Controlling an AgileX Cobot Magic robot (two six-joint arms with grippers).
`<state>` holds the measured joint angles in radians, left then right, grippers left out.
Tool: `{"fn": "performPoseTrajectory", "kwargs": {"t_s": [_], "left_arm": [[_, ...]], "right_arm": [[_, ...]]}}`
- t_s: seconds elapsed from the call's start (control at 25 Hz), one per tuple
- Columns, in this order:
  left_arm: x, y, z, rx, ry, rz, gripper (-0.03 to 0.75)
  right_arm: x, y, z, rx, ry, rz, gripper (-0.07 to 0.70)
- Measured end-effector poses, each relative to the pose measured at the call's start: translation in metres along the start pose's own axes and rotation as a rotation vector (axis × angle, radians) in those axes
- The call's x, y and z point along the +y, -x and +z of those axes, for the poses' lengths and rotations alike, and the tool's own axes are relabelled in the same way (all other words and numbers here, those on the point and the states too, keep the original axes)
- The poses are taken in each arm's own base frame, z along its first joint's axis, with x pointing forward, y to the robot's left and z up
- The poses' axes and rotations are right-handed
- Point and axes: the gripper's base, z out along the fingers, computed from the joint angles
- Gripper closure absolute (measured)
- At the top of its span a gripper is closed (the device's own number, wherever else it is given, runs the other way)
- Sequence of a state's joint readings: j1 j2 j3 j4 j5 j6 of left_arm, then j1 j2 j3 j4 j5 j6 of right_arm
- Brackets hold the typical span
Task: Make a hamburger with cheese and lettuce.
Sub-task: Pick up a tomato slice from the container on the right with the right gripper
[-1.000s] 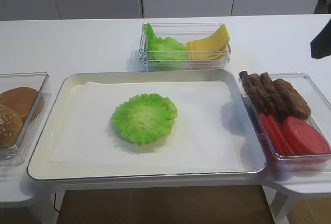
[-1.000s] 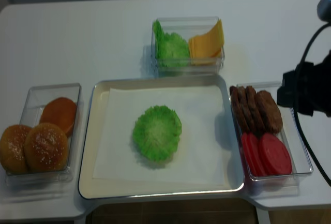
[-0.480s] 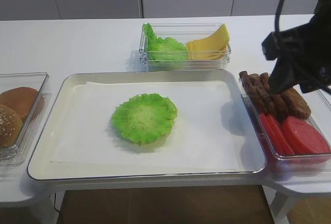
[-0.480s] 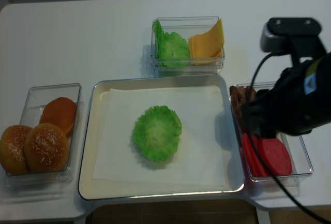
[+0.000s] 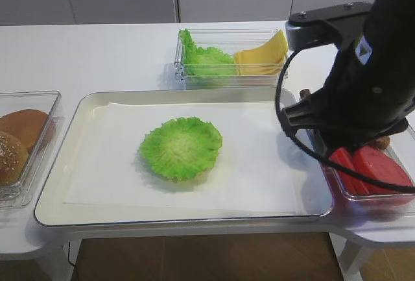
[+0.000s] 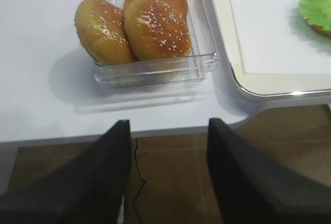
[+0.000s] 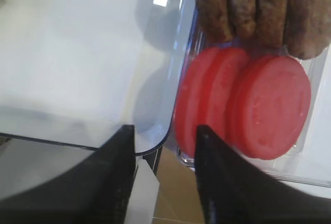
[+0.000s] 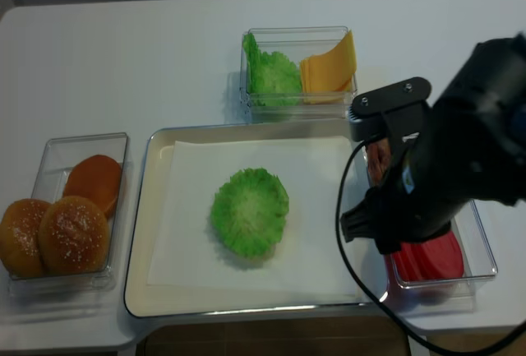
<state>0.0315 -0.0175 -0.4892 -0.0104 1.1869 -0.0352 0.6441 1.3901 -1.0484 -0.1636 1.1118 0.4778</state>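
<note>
The right gripper (image 7: 163, 175) hangs over the clear bin of tomato slices (image 7: 248, 110) and patties (image 7: 258, 9) at the table's right edge, fingers (image 7: 220, 182) parted and holding nothing. One lettuce (image 5: 181, 147) leaf lies flat mid-tray (image 5: 58, 213) on top of a brown layer, basically the hamburger so far. Cheese (image 5: 262, 57) sits in the back bin beside spare leaves. The left gripper (image 6: 168, 175) is spread wide off the front edge near the buns (image 6: 132, 27).
</note>
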Motion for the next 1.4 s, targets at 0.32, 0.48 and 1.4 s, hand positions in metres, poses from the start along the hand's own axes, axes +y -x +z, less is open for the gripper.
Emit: {"fn": "performPoseTrajectory", "kwargs": {"t_s": [0.32, 0.48, 1.4], "left_arm": [[0.0, 0.0, 0.0, 0.0, 0.0, 0.0, 0.358], [0.0, 0.0, 0.0, 0.0, 0.0, 0.0, 0.358], [0.0, 0.0, 0.0, 0.0, 0.0, 0.0, 0.358]], "right_arm": [[0.005, 0.007, 0.02, 0.028, -0.098, -0.043, 0.342], [0.005, 0.009, 0.025, 0.032, -0.121, -0.052, 0.365], [0.006, 0.017, 0.036, 0.014, -0.159, -0.09, 0.392]]}}
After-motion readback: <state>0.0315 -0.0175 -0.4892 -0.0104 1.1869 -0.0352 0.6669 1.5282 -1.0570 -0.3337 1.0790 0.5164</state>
